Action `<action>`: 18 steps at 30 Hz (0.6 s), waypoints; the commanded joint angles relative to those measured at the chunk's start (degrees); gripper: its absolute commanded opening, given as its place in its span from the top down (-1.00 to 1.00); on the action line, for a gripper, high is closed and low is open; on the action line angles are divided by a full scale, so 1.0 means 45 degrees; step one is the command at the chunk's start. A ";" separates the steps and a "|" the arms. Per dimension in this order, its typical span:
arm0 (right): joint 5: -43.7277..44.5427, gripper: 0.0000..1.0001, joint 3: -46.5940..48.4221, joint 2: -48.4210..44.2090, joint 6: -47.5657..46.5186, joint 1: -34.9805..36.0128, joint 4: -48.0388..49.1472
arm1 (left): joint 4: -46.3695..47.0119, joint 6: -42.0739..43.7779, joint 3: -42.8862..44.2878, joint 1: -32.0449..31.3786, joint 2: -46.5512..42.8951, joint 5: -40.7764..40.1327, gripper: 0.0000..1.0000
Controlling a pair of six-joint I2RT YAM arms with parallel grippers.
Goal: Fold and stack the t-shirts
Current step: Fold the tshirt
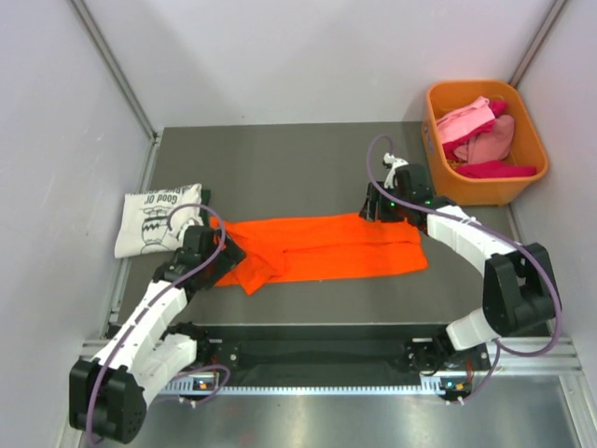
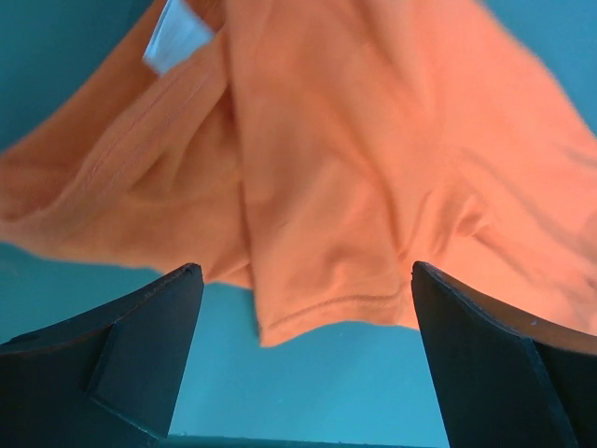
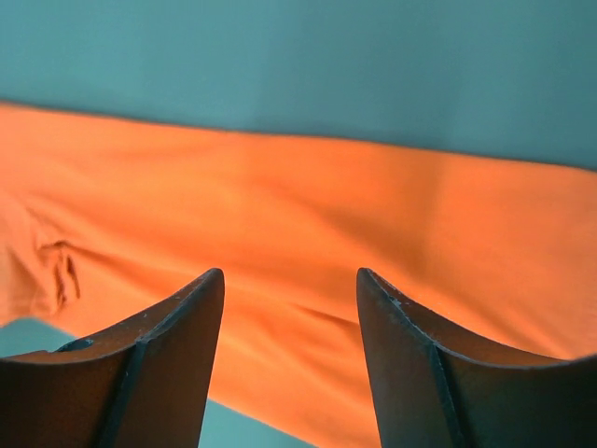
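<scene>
A bright orange t-shirt (image 1: 326, 247) lies stretched in a long strip across the middle of the table, bunched at its left end. My left gripper (image 1: 224, 250) is open and low at that left end. In the left wrist view (image 2: 306, 269) a hem corner of the orange shirt (image 2: 317, 308) lies just ahead between the fingers, untouched. My right gripper (image 1: 372, 213) is open at the shirt's far edge. In the right wrist view (image 3: 289, 273) it hovers over the orange cloth (image 3: 298, 205). A folded white t-shirt (image 1: 154, 222) with black print lies at the left.
An orange plastic bin (image 1: 485, 189) at the back right holds pink (image 1: 466, 119) and magenta (image 1: 499, 169) shirts. Grey walls close in the table on both sides and at the back. A white label (image 2: 177, 37) shows on the orange shirt.
</scene>
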 commanded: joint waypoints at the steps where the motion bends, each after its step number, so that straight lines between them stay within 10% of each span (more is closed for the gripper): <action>1: -0.1101 -0.18 0.0467 0.0238 0.0081 0.0268 0.0595 | -0.0535 -0.1596 -0.0664 0.0001 -0.0464 0.0227 -0.95; 18: -0.1357 -0.18 -0.0431 -0.0112 0.0239 0.0386 0.1223 | 0.2801 -0.4529 -0.3360 0.0001 -0.1132 -0.1003 -0.65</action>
